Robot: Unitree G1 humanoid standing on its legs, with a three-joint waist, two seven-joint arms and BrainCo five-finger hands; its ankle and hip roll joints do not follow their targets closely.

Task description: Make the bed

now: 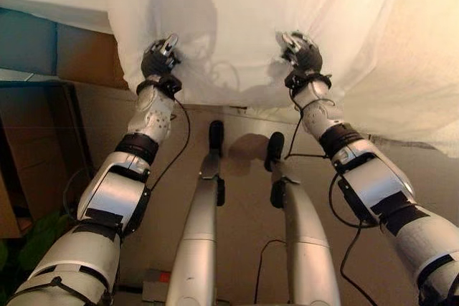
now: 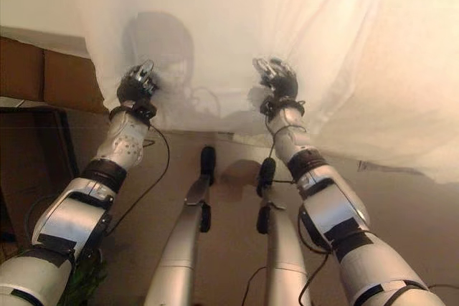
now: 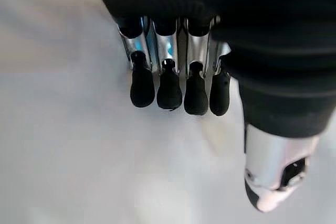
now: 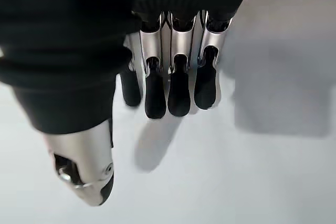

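Sheet: one white sheet (image 1: 301, 26) fills the upper part of the head views, draped over the bed's near edge with its hem hanging just above the floor; it runs in loose diagonal folds on the right.
Left hand: the left hand (image 1: 159, 56) is raised above the top surface of the sheet. In its wrist view the fingers (image 3: 169, 83) reach out nearly straight in a row with the thumb (image 3: 273, 177) apart, white cloth behind them and none caught between; released, grasping nothing.
Right hand: the right hand (image 1: 301, 51) is at about the same height, well apart from the left. Its fingers (image 4: 177, 87) are likewise extended, thumb (image 4: 84, 171) off to one side, casting a shadow on the cloth; released too.
Surroundings: a brown wooden bed frame (image 1: 86, 55) shows at the left under the sheet, with tan floor (image 1: 244, 177) below.
Risk: with neither hand closed, a pull now would likely slide off the cloth; an uneven grip could drag the sheet crooked or deepen the right-side folds.
Count: one sheet, two hands, one bed frame.
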